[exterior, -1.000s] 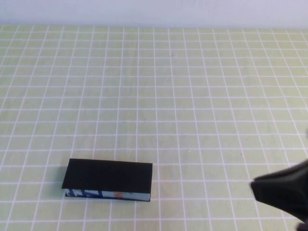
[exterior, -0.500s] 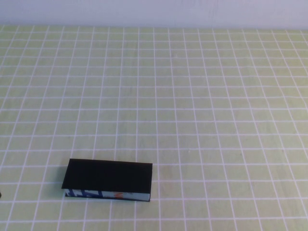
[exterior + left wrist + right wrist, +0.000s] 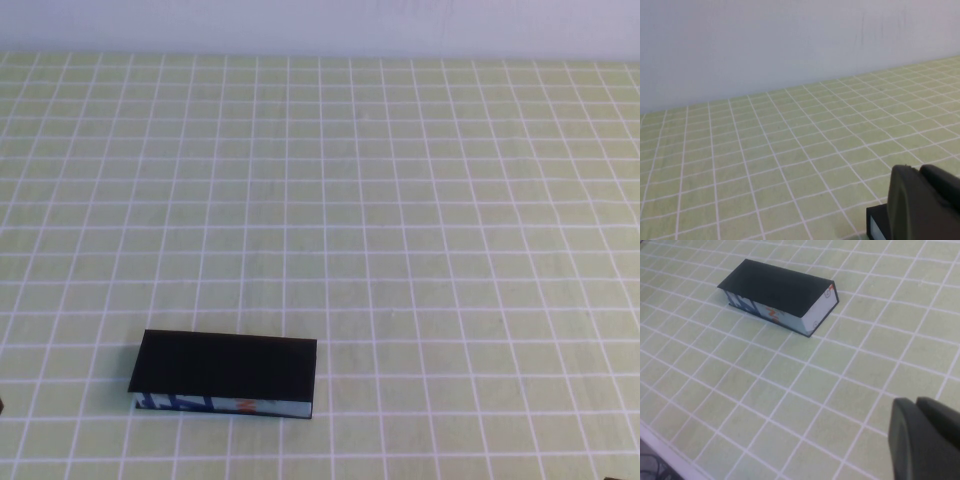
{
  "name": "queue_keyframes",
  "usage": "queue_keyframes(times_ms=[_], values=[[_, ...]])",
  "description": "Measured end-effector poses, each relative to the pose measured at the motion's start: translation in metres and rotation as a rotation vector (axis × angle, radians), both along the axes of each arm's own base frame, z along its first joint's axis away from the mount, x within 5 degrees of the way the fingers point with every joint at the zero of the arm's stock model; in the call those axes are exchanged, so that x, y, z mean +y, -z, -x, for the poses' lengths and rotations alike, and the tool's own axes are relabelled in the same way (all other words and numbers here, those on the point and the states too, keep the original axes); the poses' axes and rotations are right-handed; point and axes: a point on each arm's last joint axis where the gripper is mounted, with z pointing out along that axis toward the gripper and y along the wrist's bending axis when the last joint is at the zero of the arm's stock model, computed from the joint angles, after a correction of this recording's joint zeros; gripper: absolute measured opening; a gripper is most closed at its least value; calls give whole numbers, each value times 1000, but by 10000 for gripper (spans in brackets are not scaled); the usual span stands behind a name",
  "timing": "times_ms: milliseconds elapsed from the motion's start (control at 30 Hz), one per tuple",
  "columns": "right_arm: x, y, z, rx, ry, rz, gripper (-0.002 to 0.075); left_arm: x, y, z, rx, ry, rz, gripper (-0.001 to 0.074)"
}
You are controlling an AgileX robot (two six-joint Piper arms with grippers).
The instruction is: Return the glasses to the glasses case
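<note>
Claws first, left to right: my left claw [image 3: 925, 205] is parked just beside one end of the glasses case [image 3: 224, 375], shut and empty; my right claw [image 3: 925, 440], pressed together and empty, hangs off the desk's [image 3: 420, 200] near right. Case lies lid-down, closed, contents unseen; glasses not visible, presumably inside. Likely light, rigid, smooth; I would grip it across its short sides.

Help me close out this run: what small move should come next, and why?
Probably just letting the right arm finish drawing back, leaving the left parked. The black rectangular glasses case lies with its lid down, no glasses show on the green checked table, and the left gripper and the shut right gripper sit apart from it.
</note>
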Motion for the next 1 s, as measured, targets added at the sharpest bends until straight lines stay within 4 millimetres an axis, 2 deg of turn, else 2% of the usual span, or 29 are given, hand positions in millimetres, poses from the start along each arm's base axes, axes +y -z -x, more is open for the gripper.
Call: queue_keyframes(times_ms=[300, 400, 567, 733, 900, 1000], values=[[-3, 3, -8, -127, 45, 29, -11, 0, 0, 0, 0, 0, 0, -4], [-9, 8, -15, -161, 165, 16, -11, 0, 0, 0, 0, 0, 0, -4], [-29, 26, -27, -255, 487, -9, -11, 0, 0, 0, 0, 0, 0, -4], [-43, 37, -23, -426, 672, -37, -11, 0, 0, 0, 2, 1, 1, -4], [-46, 33, -15, -497, 698, -63, -11, 0, 0, 0, 5, 4, 0, -4], [-46, 37, -13, -477, 699, -53, -11, 0, 0, 0, 5, 4, 0, -4]])
